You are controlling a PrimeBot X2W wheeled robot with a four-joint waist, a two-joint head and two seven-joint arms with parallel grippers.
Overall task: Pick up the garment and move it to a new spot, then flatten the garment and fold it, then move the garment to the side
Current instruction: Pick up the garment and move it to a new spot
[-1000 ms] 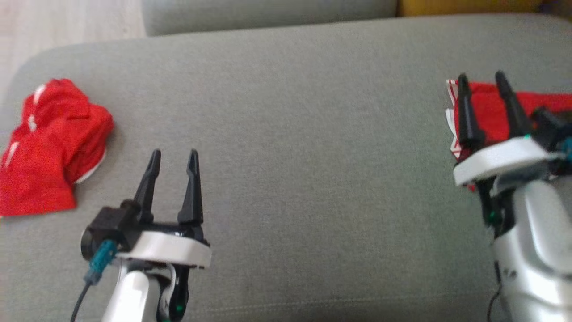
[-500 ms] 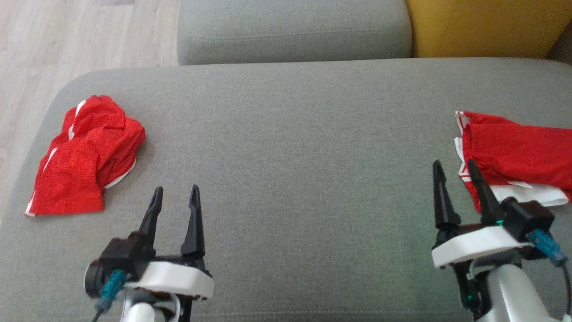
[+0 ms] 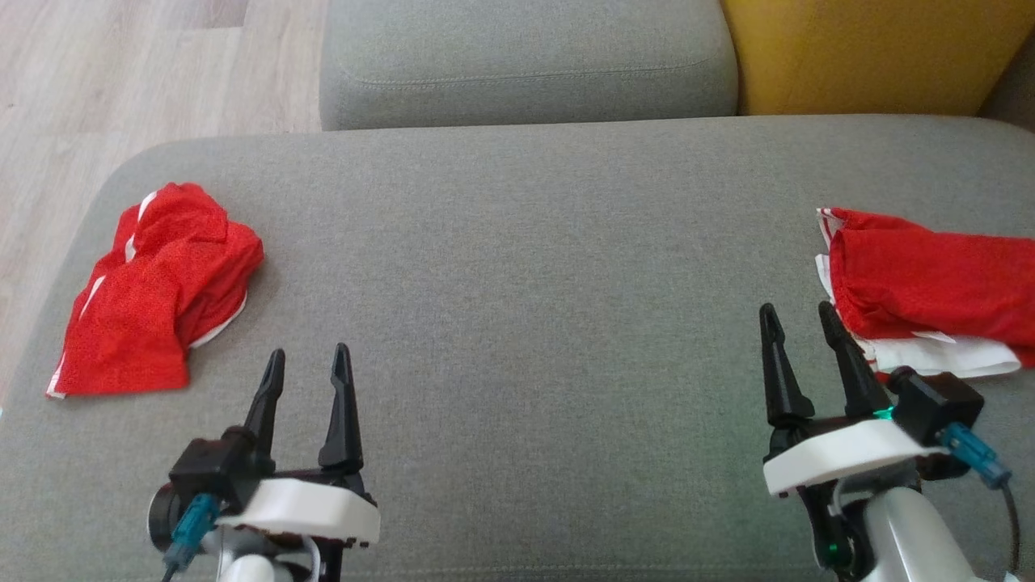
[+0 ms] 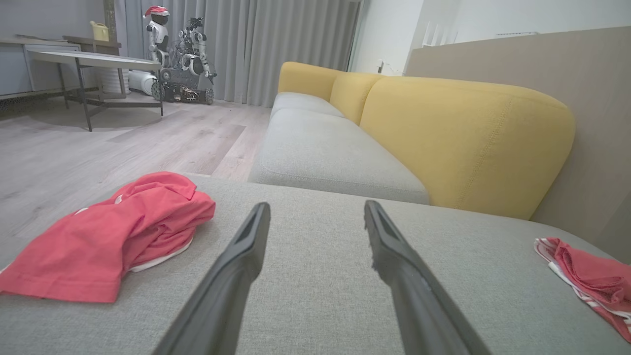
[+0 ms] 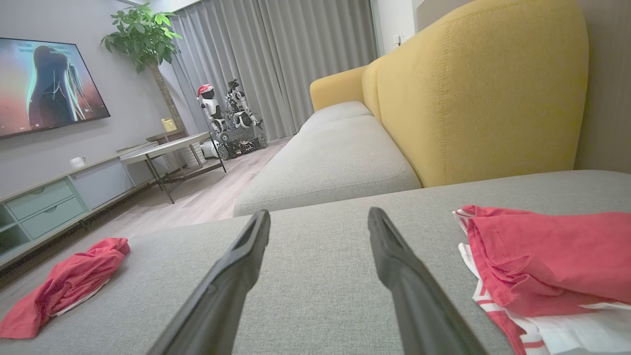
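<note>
Garment (image 3: 154, 295) is the crumpled red one with white trim, sitting around 9 o'clock on the grey couch seat (image 3: 525, 267), close to its edge. A second red-and-white piece (image 3: 930, 275) lies flatter over at 3 o'clock. Left claw (image 3: 309, 351) is at about 7 o'clock and right claw (image 3: 796, 307) at about 4, just beside that second piece. Both are spread wide, gripping nothing.

Past the seat at 12 there's another grey cushion (image 3: 525, 56), with a mustard-yellow backrest (image 3: 865, 48) at 1 and light wood floor (image 3: 121, 73) at 11. The wrist cams catch the rest of the room: grey curtains (image 4: 276, 44), a table (image 4: 93, 59), a couple of parked robots (image 4: 180, 54) (one in a Santa hat), a wall TV (image 5: 49, 84), a potted tree (image 5: 143, 34) and a pale-green drawer unit (image 5: 44, 207).
</note>
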